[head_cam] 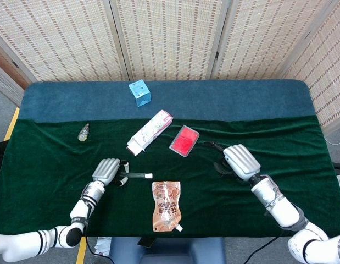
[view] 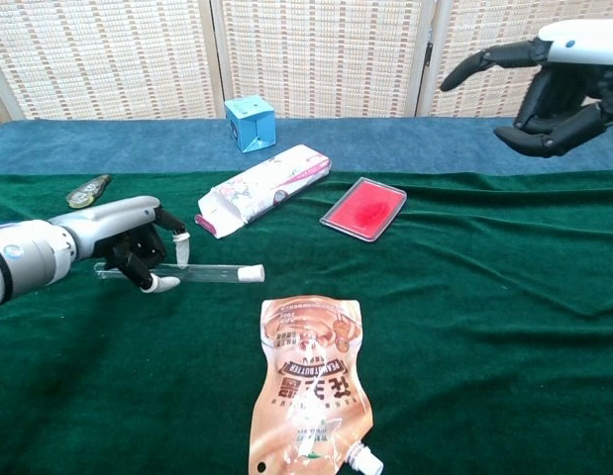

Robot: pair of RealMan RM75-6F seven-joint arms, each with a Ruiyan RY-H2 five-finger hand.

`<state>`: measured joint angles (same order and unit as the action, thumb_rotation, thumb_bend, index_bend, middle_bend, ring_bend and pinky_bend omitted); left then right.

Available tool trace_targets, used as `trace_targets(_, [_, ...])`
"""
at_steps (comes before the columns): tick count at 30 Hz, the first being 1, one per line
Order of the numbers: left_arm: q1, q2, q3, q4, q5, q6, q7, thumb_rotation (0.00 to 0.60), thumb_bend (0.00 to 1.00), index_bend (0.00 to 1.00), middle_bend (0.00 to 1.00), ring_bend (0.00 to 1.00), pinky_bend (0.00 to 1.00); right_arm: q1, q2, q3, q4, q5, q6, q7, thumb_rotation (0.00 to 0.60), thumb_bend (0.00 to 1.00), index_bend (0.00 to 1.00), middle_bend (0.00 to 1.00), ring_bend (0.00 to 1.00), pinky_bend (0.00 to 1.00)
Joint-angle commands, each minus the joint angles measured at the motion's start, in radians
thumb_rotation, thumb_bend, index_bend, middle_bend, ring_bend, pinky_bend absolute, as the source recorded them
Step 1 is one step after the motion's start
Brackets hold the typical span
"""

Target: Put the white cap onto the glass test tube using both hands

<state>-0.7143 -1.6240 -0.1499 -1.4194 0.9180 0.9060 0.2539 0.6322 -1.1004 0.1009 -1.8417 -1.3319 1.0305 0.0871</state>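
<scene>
The glass test tube (view: 202,272) lies level just above the green cloth, and the white cap (view: 252,272) sits on its right end. My left hand (view: 138,252) grips the tube near its left end, fingers curled around it. From the head view the tube (head_cam: 134,175) and cap (head_cam: 149,176) stick out to the right of the left hand (head_cam: 106,170). My right hand (view: 554,94) is raised far to the right, fingers spread and holding nothing. Seen from the head, the right hand (head_cam: 241,161) hovers over the cloth, well away from the tube.
An orange spout pouch (head_cam: 166,205) lies just right of the tube near the front edge. A white carton (head_cam: 150,132) and a red flat case (head_cam: 184,140) lie behind it. A blue box (head_cam: 139,92) stands at the back. A small bottle (head_cam: 83,132) lies far left.
</scene>
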Motion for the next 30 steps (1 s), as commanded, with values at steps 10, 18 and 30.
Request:
trace_targets(10, [-0.005, 0.050, 0.009, -0.073, -0.059, 0.015, 0.100, 0.600, 0.53, 0.25, 0.77, 0.66, 0.85, -0.071, 0.015, -0.020, 0.062, -0.033, 0.033, 0.095, 0.571, 0.59, 0.15, 1.00, 1.00, 1.00])
trace_targets(18, [0.106, 0.216, 0.023, -0.225, 0.114, 0.224, 0.046, 0.600, 0.50, 0.22, 0.48, 0.43, 0.63, -0.190, 0.056, -0.061, 0.095, -0.060, 0.173, 0.021, 0.581, 0.58, 0.20, 0.81, 0.97, 0.93])
trace_targets(30, [0.360, 0.372, 0.129, -0.277, 0.391, 0.605, -0.022, 0.600, 0.50, 0.22, 0.25, 0.17, 0.19, -0.397, 0.022, -0.109, 0.208, -0.130, 0.443, -0.037, 0.585, 0.58, 0.18, 0.15, 0.18, 0.16])
